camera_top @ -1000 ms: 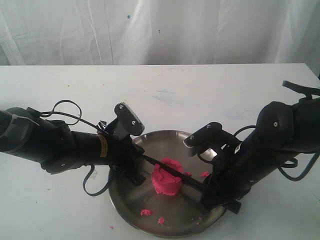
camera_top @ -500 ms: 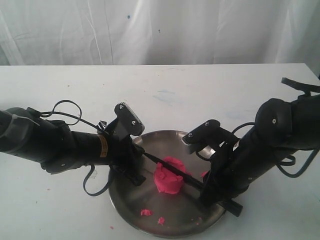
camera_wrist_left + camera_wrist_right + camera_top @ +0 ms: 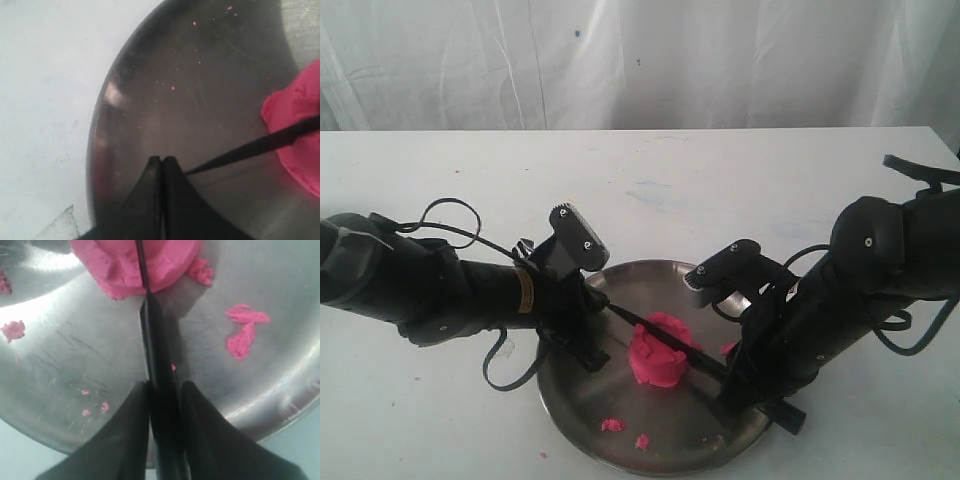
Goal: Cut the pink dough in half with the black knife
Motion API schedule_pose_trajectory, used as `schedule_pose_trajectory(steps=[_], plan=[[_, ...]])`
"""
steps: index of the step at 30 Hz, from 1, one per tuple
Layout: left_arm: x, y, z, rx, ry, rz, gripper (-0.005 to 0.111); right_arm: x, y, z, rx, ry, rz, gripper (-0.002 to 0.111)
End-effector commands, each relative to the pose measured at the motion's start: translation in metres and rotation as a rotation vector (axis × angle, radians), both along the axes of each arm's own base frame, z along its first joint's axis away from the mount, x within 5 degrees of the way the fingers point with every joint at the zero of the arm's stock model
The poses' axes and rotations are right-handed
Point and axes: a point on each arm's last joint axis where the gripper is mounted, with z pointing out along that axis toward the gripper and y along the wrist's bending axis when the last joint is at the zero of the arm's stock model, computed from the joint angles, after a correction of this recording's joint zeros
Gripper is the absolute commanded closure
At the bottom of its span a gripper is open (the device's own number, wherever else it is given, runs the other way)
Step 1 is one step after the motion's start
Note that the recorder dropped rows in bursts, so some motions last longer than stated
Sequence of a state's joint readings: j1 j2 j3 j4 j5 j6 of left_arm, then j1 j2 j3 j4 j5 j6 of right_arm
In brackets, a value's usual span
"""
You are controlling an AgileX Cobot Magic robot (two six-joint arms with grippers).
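1. Bright pink soft dough lump [image 3: 658, 353], rough and uneven, at the centre of the round shiny metal plate [image 3: 570, 405]; long slender all-black knife [image 3: 660, 342] laid across its top from 10 to 4 o'clock.
2. Right wrist view only: right gripper [image 3: 163, 390] clamped on the knife's handle, pink dough smears [image 3: 244, 331] stuck to the plate.
3. Left wrist view only: left gripper [image 3: 162, 161] pressed together, nothing between its jaws, knife tip just beside it.

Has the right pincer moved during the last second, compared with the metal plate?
No. The right pincer, shut on the long black knife, stayed in place over the round metal plate.
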State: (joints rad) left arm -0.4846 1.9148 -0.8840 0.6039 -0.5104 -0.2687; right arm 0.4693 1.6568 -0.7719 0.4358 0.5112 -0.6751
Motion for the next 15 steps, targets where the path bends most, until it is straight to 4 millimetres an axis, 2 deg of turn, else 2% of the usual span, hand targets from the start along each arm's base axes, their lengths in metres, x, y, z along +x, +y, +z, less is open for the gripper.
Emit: schedule_pose_trajectory(steps=[1,5,9,15], plan=[[-0.005,-0.002,0.036,-0.038,-0.114,-0.042,0.107,0.003,0.001,0.002,0.014,-0.019,-0.022,0.108],[-0.004,-0.005,0.035,-0.074,-0.134,-0.061,0.107,0.003,0.001,0.002,0.014,-0.019,-0.022,0.108],[-0.001,-0.017,0.033,-0.222,-0.211,-0.123,0.107,0.003,0.001,0.002,0.015,-0.016,-0.023,0.108],[0.001,-0.014,-0.009,-0.121,-0.111,-0.102,0.107,0.003,0.001,0.002,0.016,-0.015,-0.026,0.108]])
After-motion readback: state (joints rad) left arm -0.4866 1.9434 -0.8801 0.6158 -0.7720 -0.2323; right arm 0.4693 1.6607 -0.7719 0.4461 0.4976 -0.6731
